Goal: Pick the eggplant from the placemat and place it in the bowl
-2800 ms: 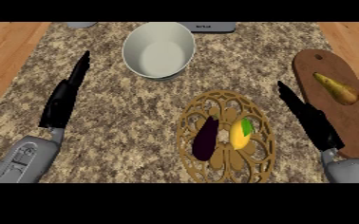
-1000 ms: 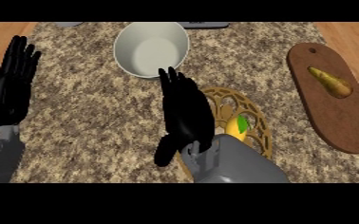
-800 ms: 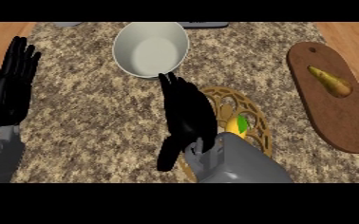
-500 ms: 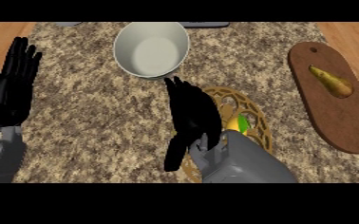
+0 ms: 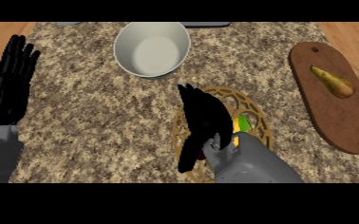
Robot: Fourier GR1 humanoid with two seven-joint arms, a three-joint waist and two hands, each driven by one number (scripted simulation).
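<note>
Fingers point(image 5: 193, 99) of right hand point(image 5: 205, 121) now lower over placemat point(image 5: 256, 114).

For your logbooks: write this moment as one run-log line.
right hand: over placemat, eggplant hidden | left hand: resting | bowl: empty

Eggplant hidden beneath the right robot hand point(image 5: 204, 118), placemat point(image 5: 258, 118) mostly covered (only its rim shows), left forearm point(image 5: 8, 147) cut off by the edge
</note>
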